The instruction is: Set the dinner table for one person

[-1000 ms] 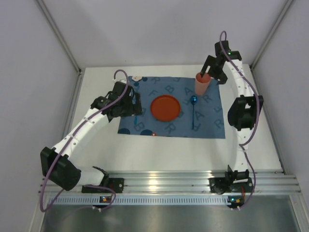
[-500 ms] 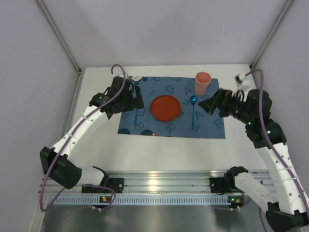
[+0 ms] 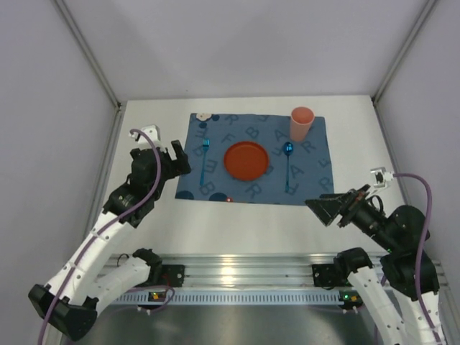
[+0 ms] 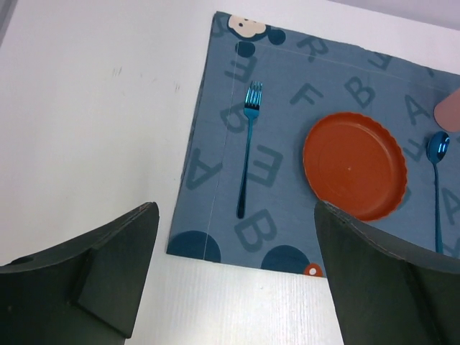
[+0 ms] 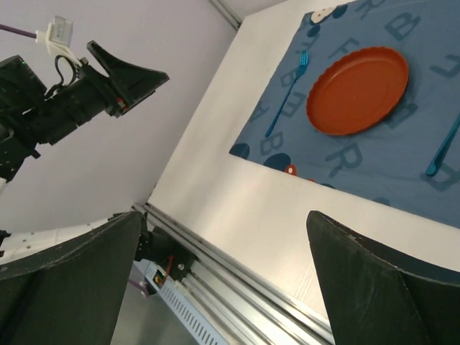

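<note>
The white dinner table (image 3: 237, 223) carries a blue letter-printed mat (image 3: 316, 183). On the mat lie an orange plate (image 3: 246, 159), a blue fork (image 3: 203, 159) to its left, a blue spoon (image 3: 288, 164) to its right and a pink cup (image 3: 301, 123) at the far right corner. The plate (image 4: 353, 164), the fork (image 4: 247, 147) and the spoon (image 4: 437, 180) show in the left wrist view. My left gripper (image 3: 177, 159) is open and empty, above the table left of the mat. My right gripper (image 3: 327, 208) is open and empty, above the table near the mat's front right corner.
An aluminium rail (image 3: 244, 272) runs along the table's near edge, also seen in the right wrist view (image 5: 237, 287). Grey walls stand at the back and both sides. The left arm (image 5: 65, 100) shows in the right wrist view.
The right arm has drawn back toward me. The left gripper left the fork on the mat and moved left. The right gripper left the cup standing and moved to the front right.
</note>
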Robot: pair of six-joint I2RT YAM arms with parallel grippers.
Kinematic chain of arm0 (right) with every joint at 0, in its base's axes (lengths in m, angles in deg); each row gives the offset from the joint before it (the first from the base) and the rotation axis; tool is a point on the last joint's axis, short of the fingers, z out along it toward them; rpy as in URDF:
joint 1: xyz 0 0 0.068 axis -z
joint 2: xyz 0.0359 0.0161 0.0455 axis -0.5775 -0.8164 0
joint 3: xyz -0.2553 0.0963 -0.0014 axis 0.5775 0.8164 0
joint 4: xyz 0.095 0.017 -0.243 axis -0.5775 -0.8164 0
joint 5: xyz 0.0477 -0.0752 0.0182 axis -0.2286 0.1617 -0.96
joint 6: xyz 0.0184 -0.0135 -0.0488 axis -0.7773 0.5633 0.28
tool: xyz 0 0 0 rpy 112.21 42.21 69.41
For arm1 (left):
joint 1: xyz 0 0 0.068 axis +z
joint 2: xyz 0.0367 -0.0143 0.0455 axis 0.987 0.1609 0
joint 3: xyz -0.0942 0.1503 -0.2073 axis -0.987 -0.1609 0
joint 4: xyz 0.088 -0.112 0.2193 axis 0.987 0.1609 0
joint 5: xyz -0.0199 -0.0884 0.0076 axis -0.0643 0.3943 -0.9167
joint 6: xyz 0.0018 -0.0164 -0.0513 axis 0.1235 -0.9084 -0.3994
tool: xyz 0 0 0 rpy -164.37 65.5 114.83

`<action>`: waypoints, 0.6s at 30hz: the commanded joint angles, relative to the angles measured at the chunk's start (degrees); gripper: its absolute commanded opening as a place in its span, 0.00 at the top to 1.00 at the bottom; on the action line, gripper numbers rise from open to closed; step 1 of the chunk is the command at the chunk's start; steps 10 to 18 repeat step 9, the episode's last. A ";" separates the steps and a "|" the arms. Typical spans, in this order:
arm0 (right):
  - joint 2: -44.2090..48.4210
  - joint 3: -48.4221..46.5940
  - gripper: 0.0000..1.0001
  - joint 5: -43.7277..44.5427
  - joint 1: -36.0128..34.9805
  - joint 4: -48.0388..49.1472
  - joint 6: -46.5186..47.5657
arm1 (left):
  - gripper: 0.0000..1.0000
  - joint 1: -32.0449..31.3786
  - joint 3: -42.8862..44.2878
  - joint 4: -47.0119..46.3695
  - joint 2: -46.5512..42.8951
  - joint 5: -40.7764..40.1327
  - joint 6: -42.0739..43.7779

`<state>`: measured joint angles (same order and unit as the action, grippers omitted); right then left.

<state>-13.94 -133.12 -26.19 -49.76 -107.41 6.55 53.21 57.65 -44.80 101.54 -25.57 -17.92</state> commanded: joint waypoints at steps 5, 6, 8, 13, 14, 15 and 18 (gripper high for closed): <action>0.18 -2.40 0.00 -0.54 -0.11 -7.84 1.42 | 0.09 0.02 -1.90 -3.83 -5.93 -0.51 2.79; 0.18 -2.75 0.00 -0.98 -0.02 -8.37 1.95 | 0.09 0.02 -2.17 -3.83 -6.73 -0.69 2.70; 0.36 -2.58 0.00 -0.72 -0.28 -8.55 2.13 | 0.09 0.02 -2.70 -2.96 -8.22 -1.13 2.43; 0.18 -2.92 0.00 0.07 -0.37 -9.51 1.87 | 0.09 0.02 -2.79 -2.26 -9.01 -1.30 2.78; 0.18 -2.92 0.00 0.07 -0.37 -9.51 1.87 | 0.09 0.02 -2.79 -2.26 -9.01 -1.30 2.78; 0.18 -2.92 0.00 0.07 -0.37 -9.51 1.87 | 0.09 0.02 -2.79 -2.26 -9.01 -1.30 2.78; 0.18 -2.92 0.00 0.07 -0.37 -9.51 1.87 | 0.09 0.02 -2.79 -2.26 -9.01 -1.30 2.78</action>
